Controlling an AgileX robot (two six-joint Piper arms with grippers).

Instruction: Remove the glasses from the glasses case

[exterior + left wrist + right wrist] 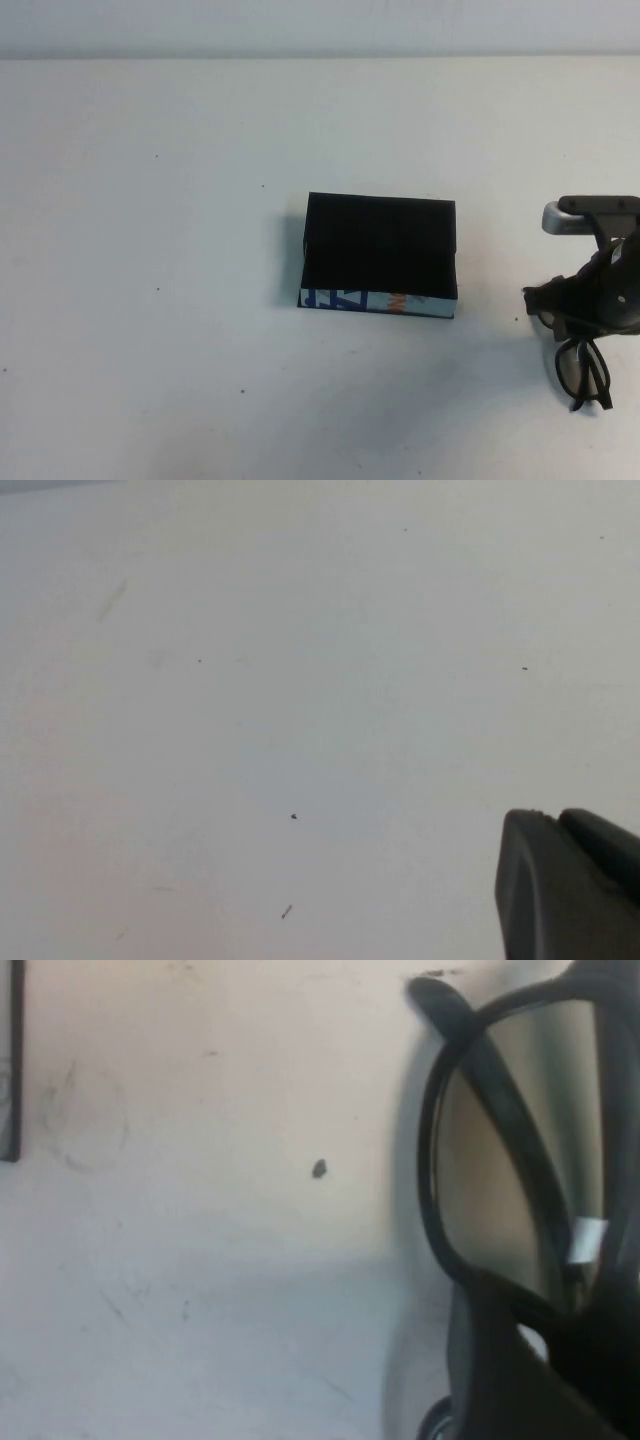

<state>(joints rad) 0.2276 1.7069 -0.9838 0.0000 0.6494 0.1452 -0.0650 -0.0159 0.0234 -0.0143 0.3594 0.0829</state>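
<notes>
The left end effector (570,885) shows only as a dark tip over the bare white counter (150,250); I cannot tell its state. The glasses case (380,255) sits mid-counter. Far right, the right end effector (585,310) pinches the glasses (582,372).

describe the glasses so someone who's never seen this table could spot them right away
On the white table, look right of the black glasses case, near the right edge. There the right gripper holds the glasses: dark thick frames, greyish lenses. The left gripper is elsewhere.
</notes>
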